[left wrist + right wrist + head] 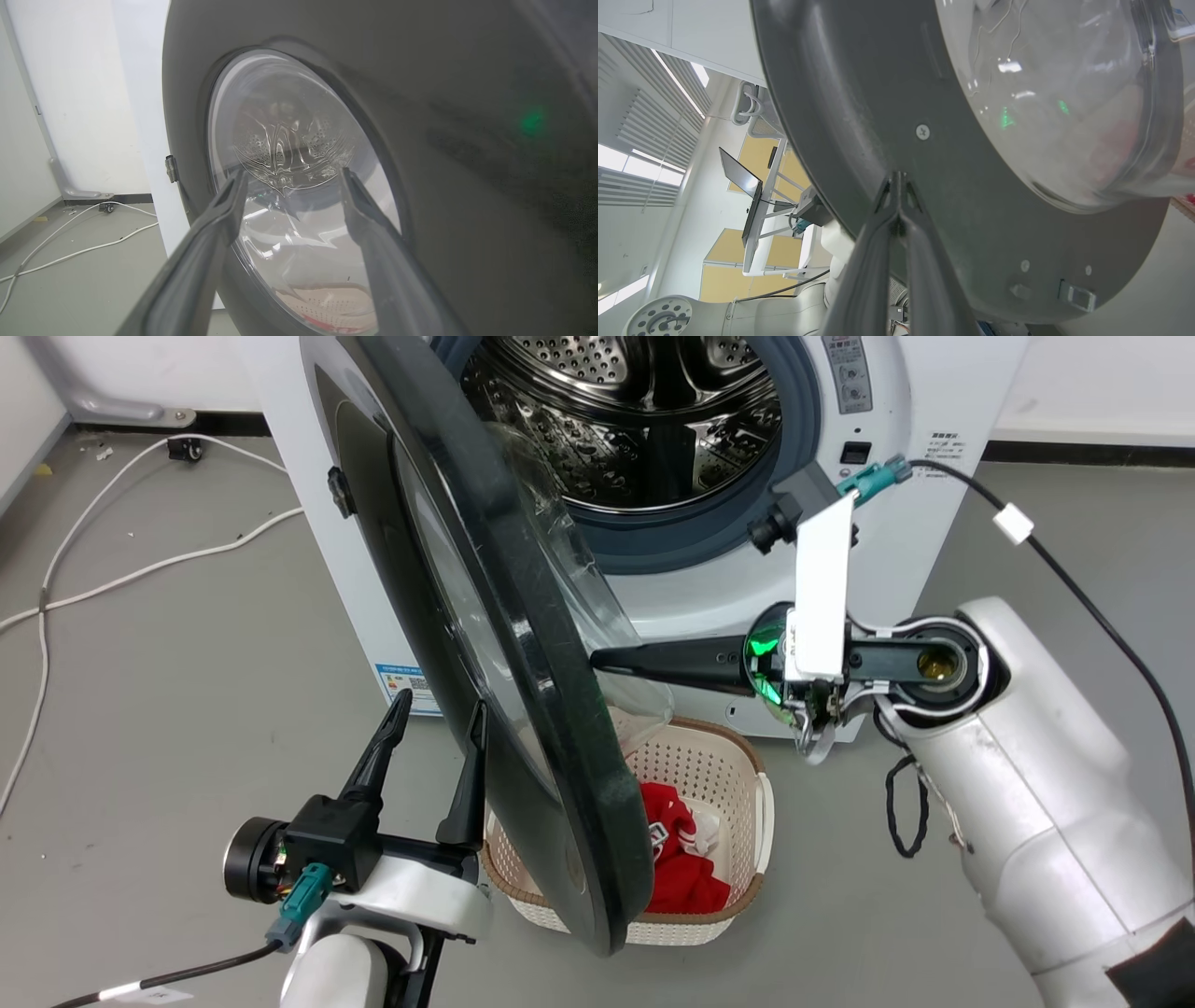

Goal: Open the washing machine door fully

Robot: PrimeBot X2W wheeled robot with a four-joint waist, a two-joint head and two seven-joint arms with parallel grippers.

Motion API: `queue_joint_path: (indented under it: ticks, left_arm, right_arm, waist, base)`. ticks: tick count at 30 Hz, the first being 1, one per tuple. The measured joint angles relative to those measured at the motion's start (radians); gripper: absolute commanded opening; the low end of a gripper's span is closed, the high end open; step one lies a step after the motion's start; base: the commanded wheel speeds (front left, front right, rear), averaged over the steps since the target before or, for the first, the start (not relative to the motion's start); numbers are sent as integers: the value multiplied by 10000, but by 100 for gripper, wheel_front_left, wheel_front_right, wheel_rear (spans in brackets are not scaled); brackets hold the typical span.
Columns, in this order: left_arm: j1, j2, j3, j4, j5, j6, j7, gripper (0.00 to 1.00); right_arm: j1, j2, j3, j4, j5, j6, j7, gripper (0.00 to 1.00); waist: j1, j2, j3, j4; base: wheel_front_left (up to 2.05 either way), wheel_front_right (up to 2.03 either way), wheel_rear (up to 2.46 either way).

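- The door (523,644) hangs from the left side of the machine (934,392), about half open, its free edge nearest us.
- Right gripper (602,660): jaws closed on nothing, tips together against the door's inner face, just beside the glass bowl.
- Left gripper (442,702): jaws open and empty, standing at the door's outer face, very close to it. I cannot tell whether they touch.
- Risk: the push rests on one narrow point on smooth plastic, so the tips may skid onto the glass or off the rim.
- Risk: the left gripper stands in the door's outward swing and may block or be struck.
- Risk: the basket (747,793) on the floor sits under the door's lower edge, which may catch it.
- Materials: a glossy black disc outside, a matt grey ring inside and a clear bulging bowl. The drum (644,411) is perforated steel. The basket is cream perforated plastic and holds a red garment (681,859).
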Motion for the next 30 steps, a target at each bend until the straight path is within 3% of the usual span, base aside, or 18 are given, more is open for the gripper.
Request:
queue_joint_path:
  ticks: [5,13,14,17,25,30]
  left_arm:
    - [78,0,-4,0,-6,77,0,100]
    - [344,0,148,-10,-31,167,0,100]
    - [386,-4,173,-2,-31,167,0,100]
    - [458,0,242,-6,-27,167,0,100]
    - [604,0,481,6,15,165,0,100]
    - [714,0,562,8,15,167,0,100]
  right_arm:
    - [590,48,-115,-456,59,0,-646,0]
    - [2007,31,-1755,-1114,-428,0,-4466,0]
    - [2243,4,-1965,-1246,-472,0,-4909,6]
    - [3103,-61,-2552,-1613,-625,0,-6134,98]
    - [5574,0,-3526,-2633,-1544,0,-8993,100]
    - [6837,-10,-3879,-3039,-3352,0,-11005,100]
  waist:
    - [0,0,-104,-59]
    - [1,0,-334,-198]
    - [0,0,-366,-218]
    - [0,0,-451,-268]
    - [1,0,-588,-392]
    - [0,0,-635,-482]
  base:
    - [0,0,0]
    - [0,0,0]
    - [0,0,0]
    - [0,0,0]
    - [0,0,0]
    - [0,0,0]
